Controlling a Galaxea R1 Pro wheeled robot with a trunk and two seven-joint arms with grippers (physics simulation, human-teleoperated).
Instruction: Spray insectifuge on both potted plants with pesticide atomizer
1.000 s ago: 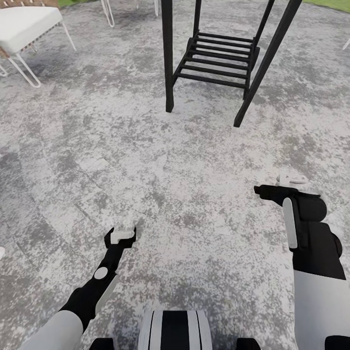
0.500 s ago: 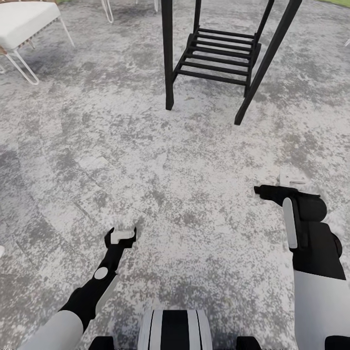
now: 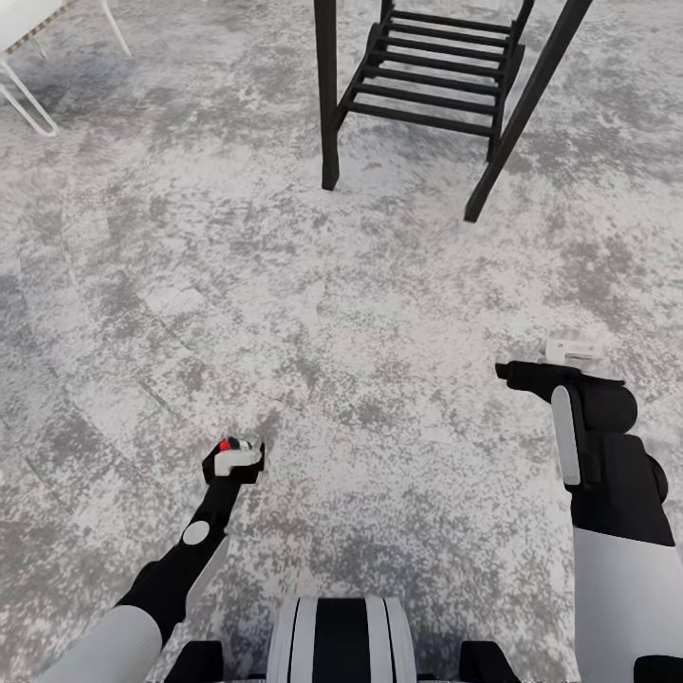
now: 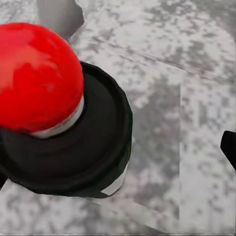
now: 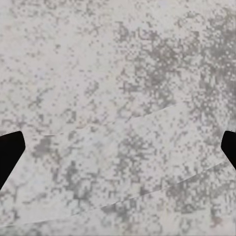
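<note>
The pesticide atomizer (image 3: 226,444) shows in the head view as a small red tip right at my left gripper (image 3: 234,453), low over the grey stone patio (image 3: 313,304). In the left wrist view the atomizer (image 4: 64,123) is very close: a red dome on a dark round body, seen from above. One black fingertip (image 4: 229,147) stands well clear of it and the other is hidden behind it, so the jaws look open. My right gripper (image 3: 536,362) hangs open over bare stone, with nothing between its fingers. The potted plants are out of view.
A black frame with a slatted lower shelf (image 3: 427,85) stands ahead at the top centre, its legs on the patio. White chair legs (image 3: 24,104) show at the top left. My own base (image 3: 341,640) fills the bottom centre.
The whole view has slid forward, so the black frame and the white chair sit higher in the picture. A red tip now shows at my left gripper. Both arms hold the same pose.
</note>
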